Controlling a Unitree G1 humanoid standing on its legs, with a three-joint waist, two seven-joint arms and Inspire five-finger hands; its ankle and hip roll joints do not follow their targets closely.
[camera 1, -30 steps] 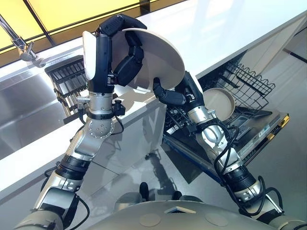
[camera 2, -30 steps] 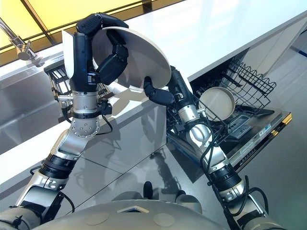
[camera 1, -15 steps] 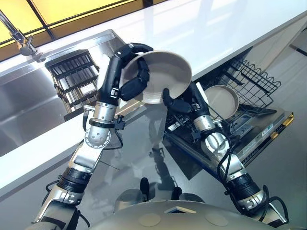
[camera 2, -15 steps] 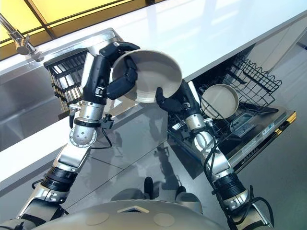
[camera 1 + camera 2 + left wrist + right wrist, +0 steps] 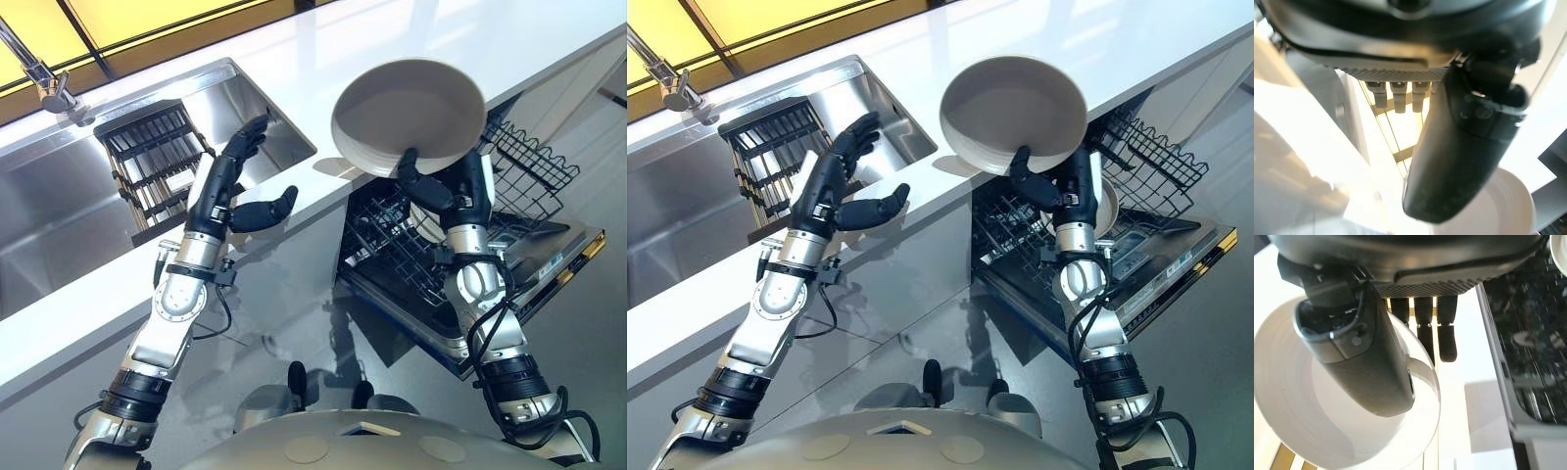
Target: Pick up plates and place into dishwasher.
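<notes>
A round beige plate (image 5: 407,113) is held up over the counter edge, above the open dishwasher. My right hand (image 5: 431,191) is shut on its lower rim: in the right wrist view the thumb (image 5: 1361,362) lies on the plate (image 5: 1303,421) and the fingers (image 5: 1447,333) reach behind the rim. My left hand (image 5: 235,191) hangs open and empty in front of the counter by the sink, apart from the plate. A second beige plate (image 5: 1107,206) stands in the dishwasher's lower rack (image 5: 392,245), partly hidden behind my right forearm.
A steel sink (image 5: 59,215) holds a dark dish rack (image 5: 157,162), with a faucet (image 5: 44,83) at the far left. The white counter (image 5: 392,39) runs across the back. The dishwasher door (image 5: 529,284) lies open, and a wire lower rack (image 5: 529,162) is pulled out.
The plate has passed from both hands to the right hand alone. My left hand let go and drew back toward the sink. The right hand swung the plate rightward above the dishwasher.
</notes>
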